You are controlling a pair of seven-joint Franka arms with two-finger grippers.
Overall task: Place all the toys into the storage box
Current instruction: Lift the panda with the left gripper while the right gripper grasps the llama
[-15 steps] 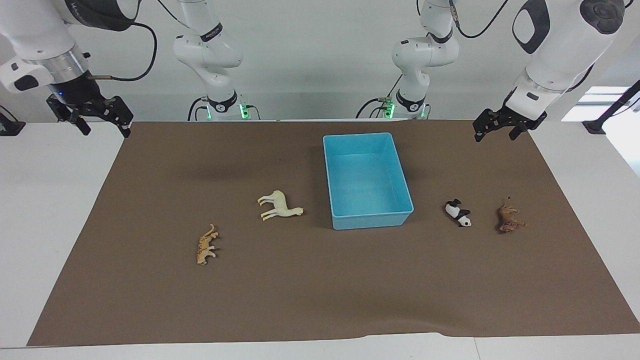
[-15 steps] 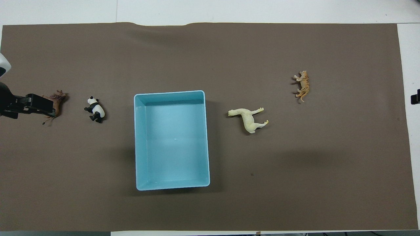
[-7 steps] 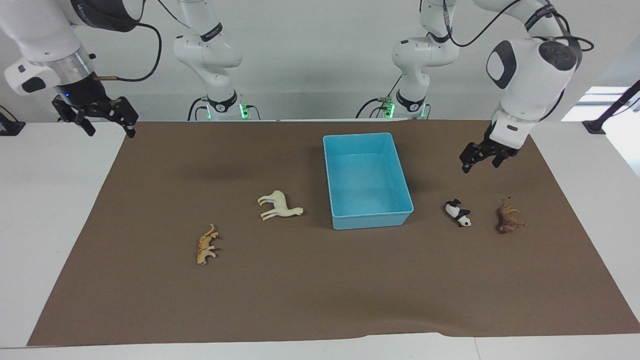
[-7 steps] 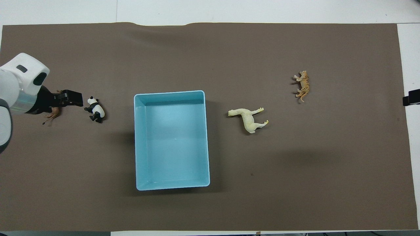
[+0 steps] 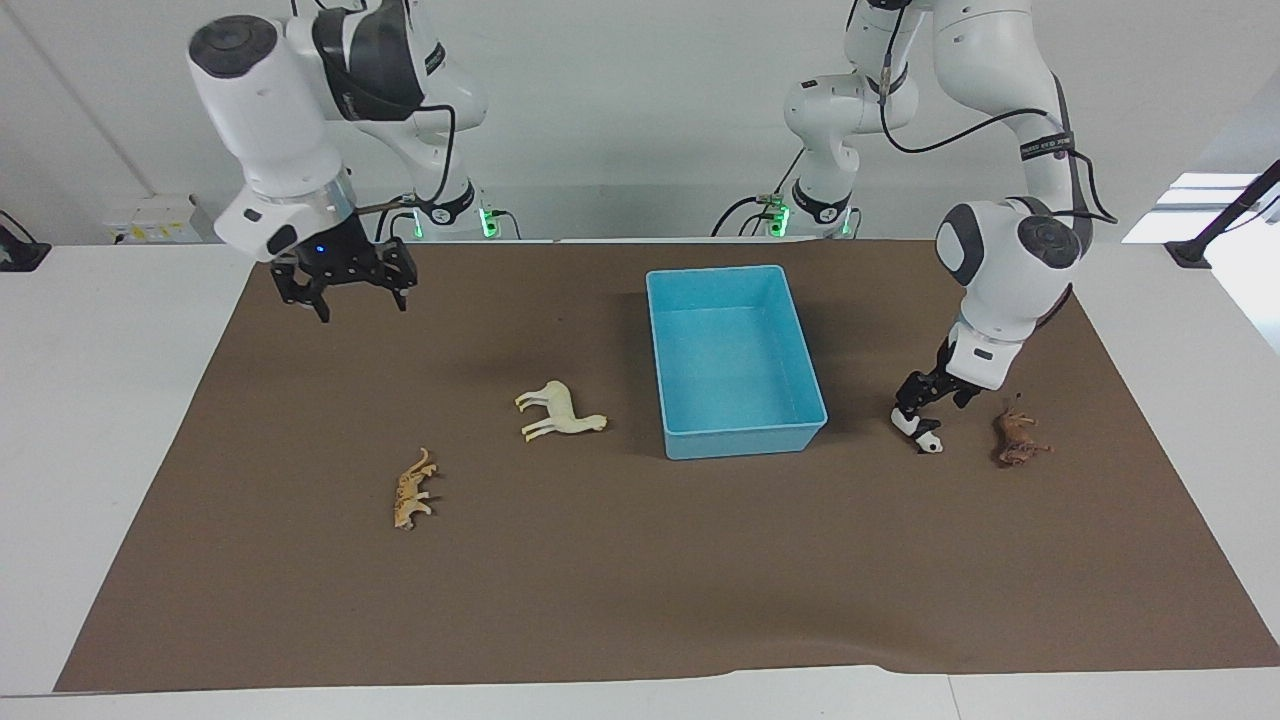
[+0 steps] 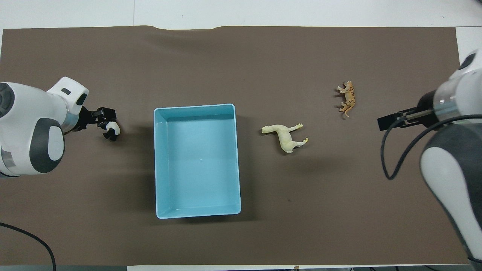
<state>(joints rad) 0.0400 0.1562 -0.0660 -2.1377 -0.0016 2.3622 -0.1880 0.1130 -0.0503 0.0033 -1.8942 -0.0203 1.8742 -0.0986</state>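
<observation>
Beside the storage box point(image 5: 735, 360): panda point(image 5: 927, 435) (seemingly touched) under left hand point(image 5: 915, 397).

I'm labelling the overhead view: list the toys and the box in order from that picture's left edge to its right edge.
panda → storage box → cream llama → tan spotted cat. The brown toy is hidden under the left arm in this view, so I leave it out.

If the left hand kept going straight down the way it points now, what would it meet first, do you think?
Most likely the panda: the left hand points down right over it, already at its back. Whether they touch yet is unclear.
</observation>
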